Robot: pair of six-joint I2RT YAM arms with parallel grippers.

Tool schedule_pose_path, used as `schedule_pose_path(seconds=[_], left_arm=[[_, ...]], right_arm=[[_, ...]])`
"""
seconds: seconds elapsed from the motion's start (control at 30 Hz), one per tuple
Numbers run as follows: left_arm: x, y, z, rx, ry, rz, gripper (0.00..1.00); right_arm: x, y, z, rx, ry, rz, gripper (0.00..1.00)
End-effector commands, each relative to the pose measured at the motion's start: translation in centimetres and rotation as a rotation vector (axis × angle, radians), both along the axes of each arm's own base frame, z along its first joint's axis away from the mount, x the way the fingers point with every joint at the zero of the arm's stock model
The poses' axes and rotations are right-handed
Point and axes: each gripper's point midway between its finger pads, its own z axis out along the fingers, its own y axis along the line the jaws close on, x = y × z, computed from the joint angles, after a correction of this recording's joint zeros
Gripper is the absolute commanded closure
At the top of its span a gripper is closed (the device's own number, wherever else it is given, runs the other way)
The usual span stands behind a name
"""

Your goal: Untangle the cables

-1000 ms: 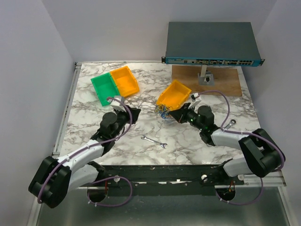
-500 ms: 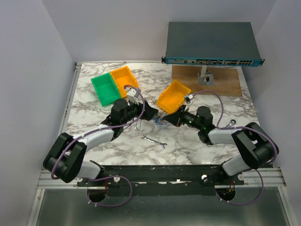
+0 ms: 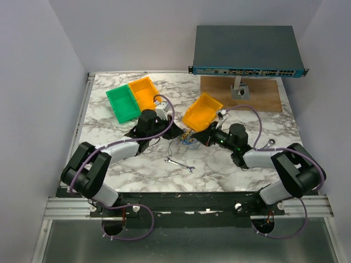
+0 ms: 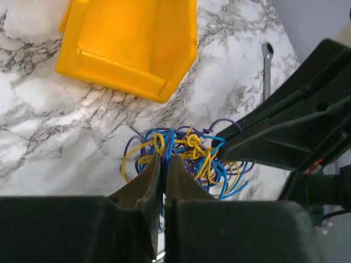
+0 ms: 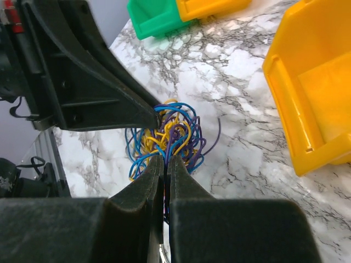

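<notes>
The cables [image 3: 188, 141] are a small tangle of thin blue, yellow and purple strands held up over the marble table, just in front of a yellow bin [image 3: 203, 111]. My left gripper [image 3: 176, 133] reaches the tangle from the left and my right gripper [image 3: 198, 138] from the right. In the left wrist view the left gripper [image 4: 163, 159] is shut on blue and purple strands at the near edge of the tangle [image 4: 189, 150]. In the right wrist view the right gripper [image 5: 166, 159] is shut on strands of the tangle [image 5: 170, 129], facing the left fingers [image 5: 109, 98].
A silver wrench [image 3: 180, 164] lies in front of the tangle and another [image 3: 269, 144] by the right arm. A green bin [image 3: 122, 104] and an orange bin [image 3: 145, 93] stand at the back left. A network switch [image 3: 247, 52] stands over a wooden board [image 3: 241, 94] at the back right.
My left arm has swung right, from the table's left side to the tangle, and closed on it. My right gripper has moved a little left into the tangle.
</notes>
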Motion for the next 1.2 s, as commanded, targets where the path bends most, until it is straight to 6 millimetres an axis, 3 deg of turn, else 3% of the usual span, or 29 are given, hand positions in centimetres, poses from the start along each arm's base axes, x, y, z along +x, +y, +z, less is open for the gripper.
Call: schedule_pose_path(seconds=[0.0, 0.13, 0.27, 0.47, 0.6, 0.67, 0.73, 0.8, 0.83, 0.9, 0.93, 1.03, 1.1, 1.17], left_arm=[[-0.9, -0.6, 0.8, -0.035, 0.01, -0.059, 1.0], [-0.2, 1.6, 1.5, -0.007, -0.066, 0.053, 1.0], [0.8, 5.3, 2.1, -0.005, -0.109, 0.227, 1.0], [1.4, 12.3, 2.8, -0.014, -0.163, 0.554, 1.0], [0.9, 15.0, 3.7, -0.039, -0.223, 0.683, 1.0], [0.8, 15.2, 3.9, -0.046, -0.232, 0.692, 1.0], [0.8, 14.5, 4.2, -0.04, -0.242, 0.65, 1.0], [0.8, 13.8, 4.5, -0.038, -0.251, 0.603, 1.0], [0.8, 13.4, 4.5, -0.043, -0.251, 0.59, 1.0], [0.8, 12.8, 4.6, -0.052, -0.247, 0.558, 1.0], [0.8, 12.7, 4.8, -0.052, -0.256, 0.551, 1.0], [0.2, 11.6, 5.4, -0.088, -0.28, 0.477, 1.0], [-0.1, 10.8, 5.6, -0.113, -0.288, 0.434, 1.0], [-0.2, 10.2, 5.7, -0.116, -0.285, 0.398, 1.0]], right_arm=[[1.5, -1.1, 0.7, -0.015, -0.034, -0.105, 1.0], [3.2, -3.2, -0.3, -0.077, 0.004, -0.261, 0.99], [5.0, -7.3, -1.1, -0.129, 0.051, -0.529, 0.99], [5.6, -13.6, -2.0, -0.178, 0.118, -0.884, 0.99], [5.3, -14.1, -1.5, -0.164, 0.103, -0.904, 0.97], [5.3, -13.2, -1.3, -0.151, 0.09, -0.849, 0.91], [5.2, -10.6, -0.5, -0.154, 0.051, -0.693, 0.74], [4.8, -8.8, -0.1, -0.15, 0.018, -0.581, 0.64], [4.8, -8.7, -0.1, -0.135, 0.012, -0.581, 0.55], [4.8, -9.0, -0.2, -0.121, 0.022, -0.605, 0.29], [4.9, -9.1, -0.1, -0.122, 0.022, -0.609, 0.24], [5.4, -10.1, -0.6, -0.154, 0.044, -0.677, 0.19], [6.2, -11.1, -1.6, -0.169, 0.107, -0.762, 0.11], [7.1, -10.9, -2.4, -0.203, 0.149, -0.782, 0.11]])
